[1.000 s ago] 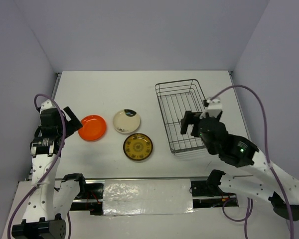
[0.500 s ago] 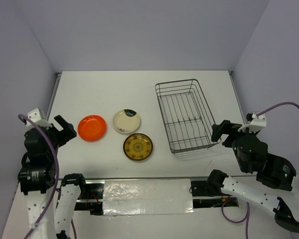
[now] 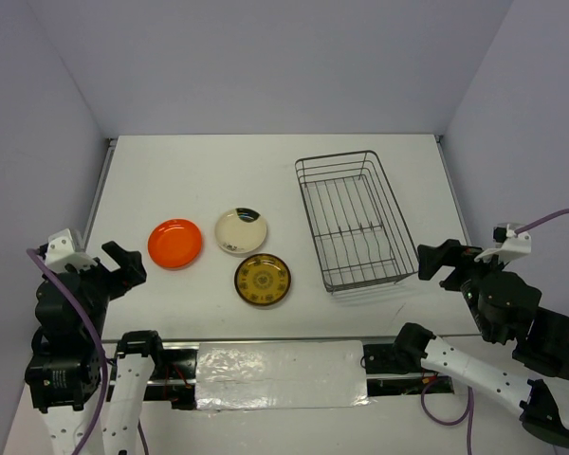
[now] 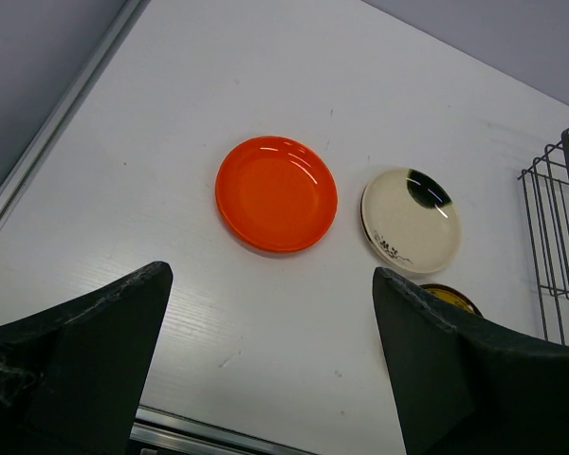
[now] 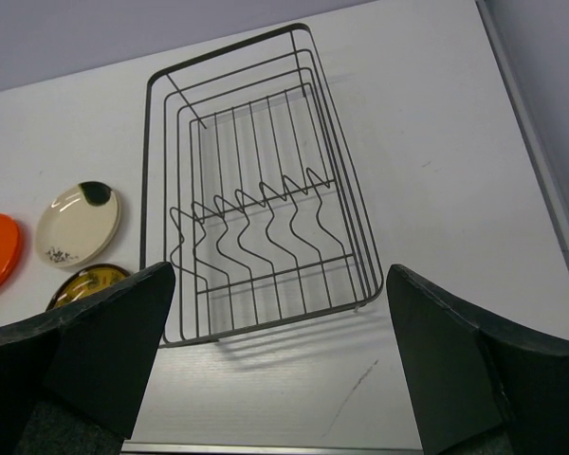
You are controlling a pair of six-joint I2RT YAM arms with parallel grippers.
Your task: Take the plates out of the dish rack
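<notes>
1. The dish rack stood on the right half of the worktop, with its long side running from near to far and slightly slanted.
2. In the right wrist view, a row of bent wire dividers crossed the rack's barred bottom towards its near end.
3. All 3 plates lay flat on the worktop, outside the rack and to its left, none touching another.
4. The orange plate lay furthest left.
5. The cream plate, with a dark patch at its far edge, lay just right of the orange one.
6. The olive-yellow plate, with its brown pattern, lay nearest the worktop's front edge, just in front of the cream plate and closest to the rack.
7. The left hand hung over the near left part of the worktop, near the orange plate. Its fingers were spread wide apart with nothing between them.
8. The right hand hung by the rack's near right corner. Its fingers were likewise spread wide and empty, and its camera faced along the rack.
</notes>
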